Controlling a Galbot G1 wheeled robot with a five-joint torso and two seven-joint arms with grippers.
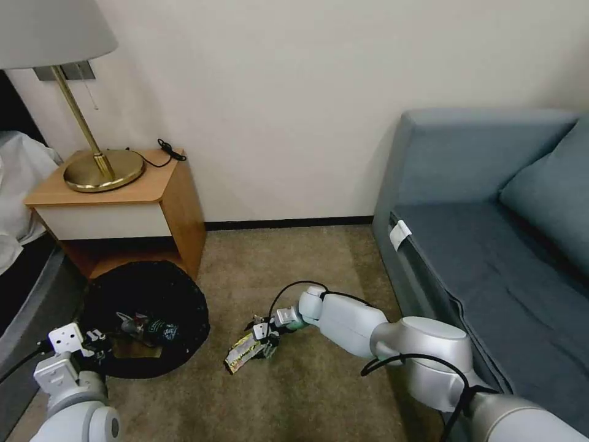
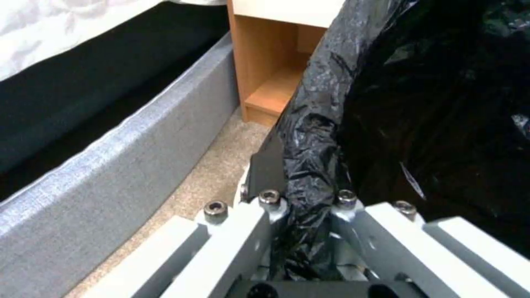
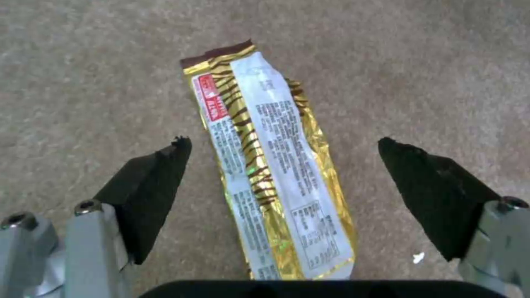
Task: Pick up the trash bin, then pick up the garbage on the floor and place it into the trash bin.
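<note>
Right gripper (image 3: 284, 149): jaws spread, straddling wrapper (image 3: 273, 165).
Wrapper: light, slippery foil, probably flat on floor; pinch mid-length.
Left gripper (image 2: 309, 215): clamped on trash bin (image 1: 147, 307) rim.

My left arm is bent in close at my lower left, its tool (image 2: 306, 231) clamped tight. My right arm reaches forward and down, wrist low, its tool (image 3: 284, 198) pointing at the floor with both dark fingertips (image 3: 157, 182) spread wide apart.
</note>
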